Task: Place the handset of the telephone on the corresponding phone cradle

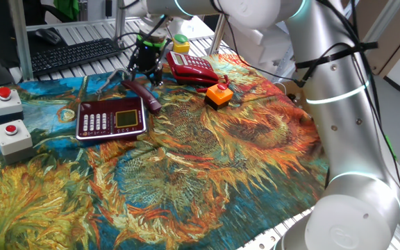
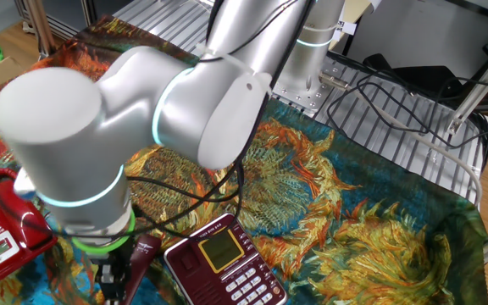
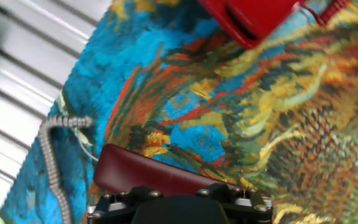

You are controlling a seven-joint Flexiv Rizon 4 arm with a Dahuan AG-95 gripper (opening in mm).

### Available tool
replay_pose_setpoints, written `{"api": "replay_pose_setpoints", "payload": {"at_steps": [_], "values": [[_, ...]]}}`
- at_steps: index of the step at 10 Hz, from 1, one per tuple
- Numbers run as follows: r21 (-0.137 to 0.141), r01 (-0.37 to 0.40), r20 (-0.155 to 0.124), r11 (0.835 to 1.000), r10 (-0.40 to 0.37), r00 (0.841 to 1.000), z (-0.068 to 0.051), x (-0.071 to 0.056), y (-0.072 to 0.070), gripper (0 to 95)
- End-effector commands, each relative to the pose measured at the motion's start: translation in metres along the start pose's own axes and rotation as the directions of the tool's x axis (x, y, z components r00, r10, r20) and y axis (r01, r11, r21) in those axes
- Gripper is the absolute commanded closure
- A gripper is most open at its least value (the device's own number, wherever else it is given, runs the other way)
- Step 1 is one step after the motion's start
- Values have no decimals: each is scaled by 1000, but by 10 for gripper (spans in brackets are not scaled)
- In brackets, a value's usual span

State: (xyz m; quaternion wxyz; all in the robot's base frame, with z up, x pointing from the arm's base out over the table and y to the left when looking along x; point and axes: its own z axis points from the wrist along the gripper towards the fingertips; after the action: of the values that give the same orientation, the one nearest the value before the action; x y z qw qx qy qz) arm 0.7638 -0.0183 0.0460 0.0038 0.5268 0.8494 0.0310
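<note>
- The tool (image 1: 146, 69) points straight down over the far end of the handset (image 1: 143, 94), its fingers spread wide and gripping nothing.
- The handset, dark maroon, lies flat on the sunflower-print cloth (image 1: 207, 167) covering the worktop, just beside the upper right corner of the phone cradle (image 1: 111, 117).
- In the hand view the handset (image 3: 148, 174) sits right below the tool, with its grey coiled cord (image 3: 53, 162) trailing off over the cloth edge.
- A bright red telephone (image 1: 190, 67) and an orange block (image 1: 219, 95) stand further right.
</note>
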Motion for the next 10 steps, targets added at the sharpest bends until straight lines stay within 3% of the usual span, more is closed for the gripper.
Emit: {"api": "replay_pose_setpoints", "payload": {"at_steps": [1,6,10], "values": [[-17,-87,3,996,87,996,2,-1,3,190],[-23,-260,5,965,260,966,4,0,3,190],[-28,-335,4,942,336,942,7,0,4,190]]}}
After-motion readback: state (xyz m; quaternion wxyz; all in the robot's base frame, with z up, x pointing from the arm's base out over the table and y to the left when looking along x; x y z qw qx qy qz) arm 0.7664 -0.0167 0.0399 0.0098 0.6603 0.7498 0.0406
